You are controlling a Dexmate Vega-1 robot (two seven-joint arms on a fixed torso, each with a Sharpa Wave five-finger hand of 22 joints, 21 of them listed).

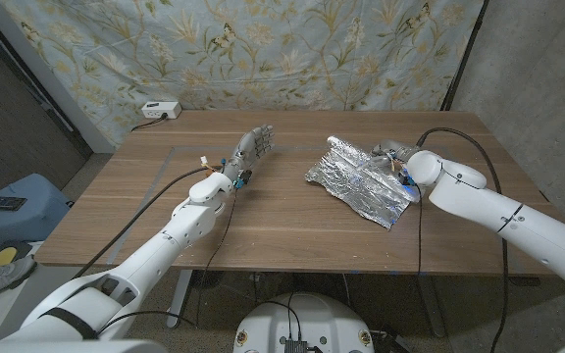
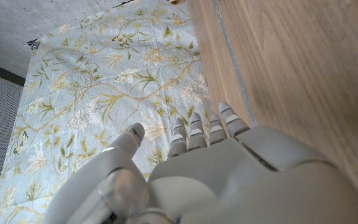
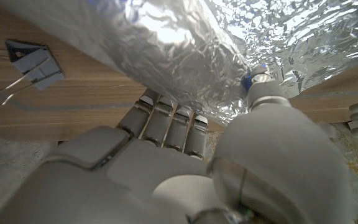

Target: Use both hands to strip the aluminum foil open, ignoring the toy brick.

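The sheet of foil [image 1: 359, 181] is lying crumpled and mostly spread out on the right half of the wooden table [image 1: 263, 221], with its far edge curling up. The right hand [image 1: 397, 160] is sitting at that far right edge, and in the right wrist view its fingers [image 3: 166, 121] are tucking under a raised fold of foil [image 3: 185, 56] while the thumb [image 3: 263, 87] is pressing against the foil from the other side, so it is looking like a pinch on the sheet's edge.

The left hand [image 1: 251, 149] is hovering well apart from the foil, over the middle of the table, with its fingers straight and loosely spread and nothing in them; the left wrist view is showing those fingers [image 2: 197, 134] reaching out over bare wood toward the flowered cloth [image 2: 104, 93] hanging behind. I cannot make out any toy brick here, only a small blue speck [image 3: 246, 79] beside the thumb that I cannot identify.

I am reading this as the opening step already under way, with one side held and the other still unheld. The next move is calling for the right hand to keep shifting the foil while the left hand stays where it is.
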